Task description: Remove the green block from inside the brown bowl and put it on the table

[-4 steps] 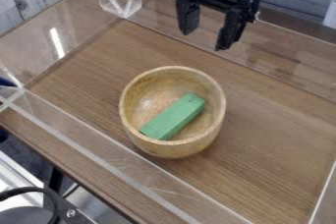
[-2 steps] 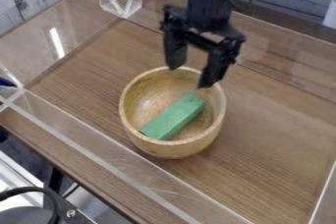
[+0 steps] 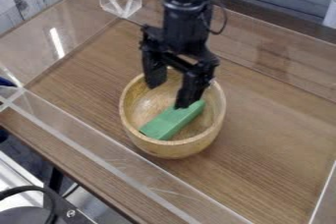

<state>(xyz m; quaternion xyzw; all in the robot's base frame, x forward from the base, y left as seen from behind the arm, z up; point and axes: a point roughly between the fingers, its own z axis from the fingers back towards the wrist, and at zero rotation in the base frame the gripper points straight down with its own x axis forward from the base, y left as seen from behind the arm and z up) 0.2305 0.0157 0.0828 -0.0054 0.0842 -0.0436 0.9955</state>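
1 claw, 1 block, 1 bowl

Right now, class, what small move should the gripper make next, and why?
Probably ease down with the jaws spread to straddle the green block: they stand open over the brown bowl, whose floor the block lies on, ungripped.

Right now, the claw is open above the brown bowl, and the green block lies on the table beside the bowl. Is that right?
Not quite: the camera view shows the green block inside the brown bowl. The open claw is indeed above the bowl.
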